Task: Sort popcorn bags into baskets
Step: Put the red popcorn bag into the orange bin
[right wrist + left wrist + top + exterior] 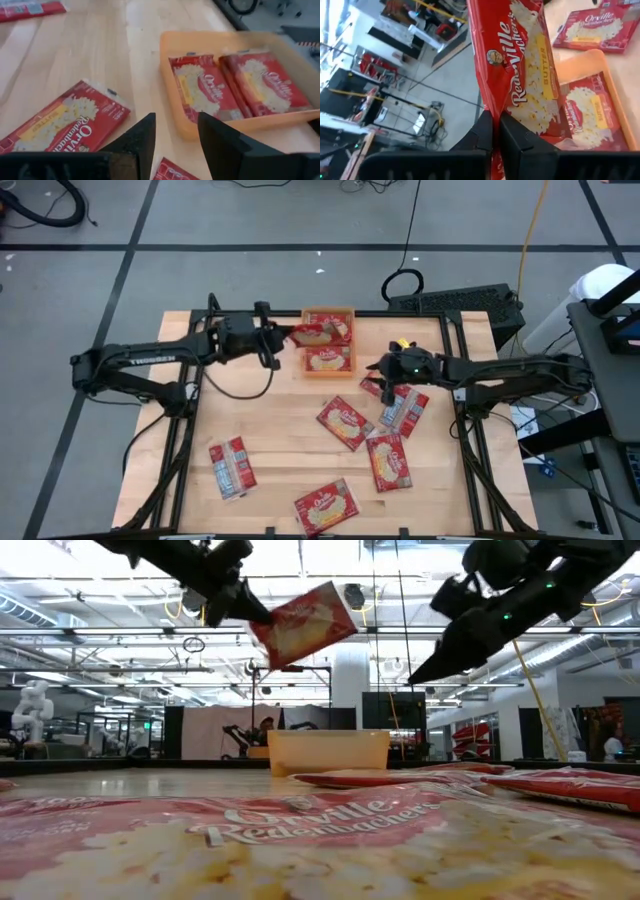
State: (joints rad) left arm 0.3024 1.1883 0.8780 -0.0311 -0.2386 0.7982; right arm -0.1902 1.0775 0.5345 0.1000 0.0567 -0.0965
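Wooden tabletop (290, 430) lay under both dark arms, with grey flooring around it. At the table's 12 o'clock edge sat the orange basket (328, 313), holding two red popcorn bags side by side, one toward the rim (331, 331) and one nearer the table's middle (328, 360), both picture-side up. The left gripper (283, 340), at the basket's 9 o'clock side, was clamped on the end of another popcorn bag (302, 624), which hung tilted in the air above the basket's edge; the left wrist view showed the two fingers (517, 145) pinched tight on that packet's red edge. The right gripper (384, 378) hovered over the table at about 4 o'clock from the basket, its fingers parted and holding nothing, above a pair of packets (403, 410). Farther out, loose bags lay flat on the wood: one near the centre (345, 423), one just beside it toward 5 o'clock (388, 462), one at the 6 o'clock edge (326, 506), and one showing its whitish back toward 7 o'clock (231, 467). A keyboard (462, 302) sat beyond the table's 1 o'clock corner.
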